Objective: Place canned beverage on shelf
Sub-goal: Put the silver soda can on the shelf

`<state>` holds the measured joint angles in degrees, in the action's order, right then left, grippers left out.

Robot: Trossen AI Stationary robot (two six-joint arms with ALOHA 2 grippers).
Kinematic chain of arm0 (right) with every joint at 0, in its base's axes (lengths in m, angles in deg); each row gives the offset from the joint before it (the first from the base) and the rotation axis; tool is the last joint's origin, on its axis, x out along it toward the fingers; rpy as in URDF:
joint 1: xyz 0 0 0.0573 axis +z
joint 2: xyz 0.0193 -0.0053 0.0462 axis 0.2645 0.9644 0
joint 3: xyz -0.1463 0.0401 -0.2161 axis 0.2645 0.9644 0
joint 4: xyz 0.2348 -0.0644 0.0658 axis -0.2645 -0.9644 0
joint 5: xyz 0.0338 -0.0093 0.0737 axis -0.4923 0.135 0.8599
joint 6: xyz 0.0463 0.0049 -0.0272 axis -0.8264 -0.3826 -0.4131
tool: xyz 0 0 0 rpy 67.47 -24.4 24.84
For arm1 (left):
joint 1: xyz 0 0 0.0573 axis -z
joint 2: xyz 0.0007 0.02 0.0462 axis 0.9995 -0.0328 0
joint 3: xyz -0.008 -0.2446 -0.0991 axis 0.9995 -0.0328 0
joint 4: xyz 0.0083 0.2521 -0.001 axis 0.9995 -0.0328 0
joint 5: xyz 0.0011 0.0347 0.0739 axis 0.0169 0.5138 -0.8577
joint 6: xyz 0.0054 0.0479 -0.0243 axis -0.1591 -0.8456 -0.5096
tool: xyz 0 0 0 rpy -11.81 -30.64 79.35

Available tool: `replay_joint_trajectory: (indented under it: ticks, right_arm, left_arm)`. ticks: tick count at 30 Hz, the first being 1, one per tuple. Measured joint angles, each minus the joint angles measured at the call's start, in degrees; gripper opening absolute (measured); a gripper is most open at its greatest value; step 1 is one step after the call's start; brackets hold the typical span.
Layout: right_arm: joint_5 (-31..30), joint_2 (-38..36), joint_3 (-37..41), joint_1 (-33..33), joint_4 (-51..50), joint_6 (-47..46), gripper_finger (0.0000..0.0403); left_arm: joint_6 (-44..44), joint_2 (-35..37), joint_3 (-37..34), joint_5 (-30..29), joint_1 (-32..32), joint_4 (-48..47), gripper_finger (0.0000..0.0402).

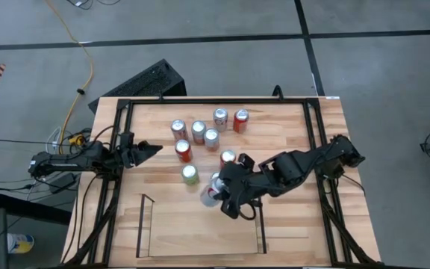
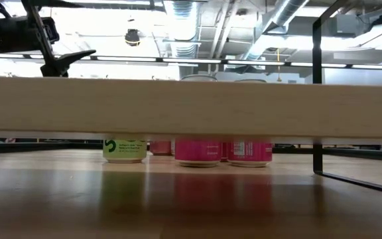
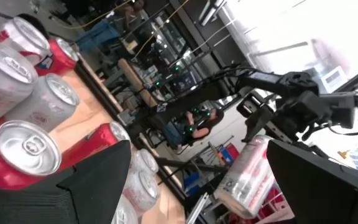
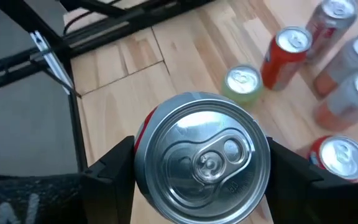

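Note:
My right gripper [image 1: 221, 196] is shut on a white-and-red can [image 1: 210, 193] above the table's middle, just beyond the far edge of the shelf [image 1: 200, 233]. The shelf is a low bay with thin black rails and a wood floor at the table's near side. In the right wrist view the can's silver top [image 4: 202, 158] fills the space between my fingers. The left wrist view shows the same can [image 3: 246, 177] tilted in the air. My left gripper [image 1: 154, 149] waits open at the table's left, pointing toward the standing cans. My right gripper pinches the can's side wall just under the top rim [image 4: 140, 144] between its two fingers [image 4: 112, 173], one on each side. The fingers slant down from the table's right. The can is lifted clear of the table and tilted.
Several cans stand on their bottoms at the table's far middle, among them a green one [image 1: 190, 174] and a red one [image 1: 184, 151] nearest the held can. A black metal frame [image 1: 125, 104] rings the tabletop. A wood plank [image 2: 191, 106] spans the low view, with can bottoms showing under it.

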<state>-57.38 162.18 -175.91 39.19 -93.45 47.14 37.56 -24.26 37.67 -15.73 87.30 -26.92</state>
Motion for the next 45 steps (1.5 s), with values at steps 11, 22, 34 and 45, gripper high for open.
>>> replay_joint_trajectory:
  ticks: [11,22,34,45]
  right_arm:
    - [3.19,7.63,-1.43,0.11,6.3,-0.92,0.0251]
    - [3.77,16.11,-11.53,-0.39,4.25,-1.09,0.0251]
    - [2.81,16.84,-12.35,-0.71,-0.81,-2.45,0.0251]
    - [4.43,20.04,-12.35,-1.12,-10.6,-3.73,0.0251]
  left_arm:
    - [0.81,0.02,0.0,0.42,0.02,-1.17,0.0363]
    - [2.97,0.02,0.0,6.25,0.04,-1.14,0.0363]
    - [2.93,-0.02,0.02,6.38,0.04,-6.65,0.0363]
    - [2.91,-0.02,0.02,6.36,0.04,-8.73,0.0363]
